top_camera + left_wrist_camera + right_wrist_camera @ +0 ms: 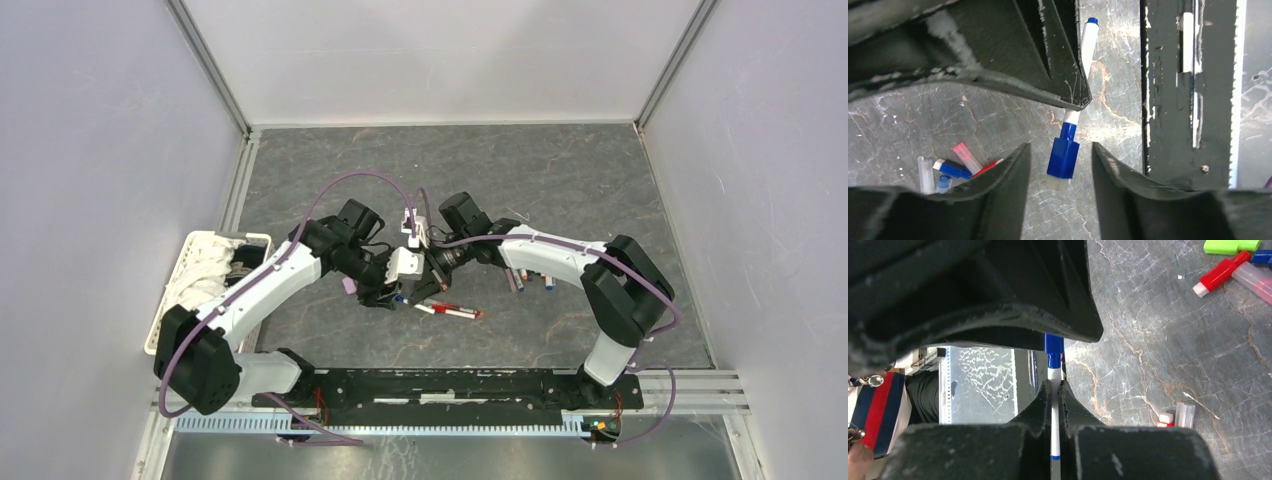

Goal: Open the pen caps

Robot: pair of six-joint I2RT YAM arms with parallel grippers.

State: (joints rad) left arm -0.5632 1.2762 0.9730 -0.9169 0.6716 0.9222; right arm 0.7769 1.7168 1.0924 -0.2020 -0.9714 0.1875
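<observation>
- The right hand is clamped tight on the barrel of a white pen.
- The pen's blue cap sticks out past the right hand's fingertips, seated on the pen.
- The left hand stands roughly half open, one finger on each side of that cap (a gap shows on both sides, so it grips nothing).
- A few loose pens and caps lie on the worktop just outside the left hand's fingers.

White basket sits at marbled table's left edge.
</observation>
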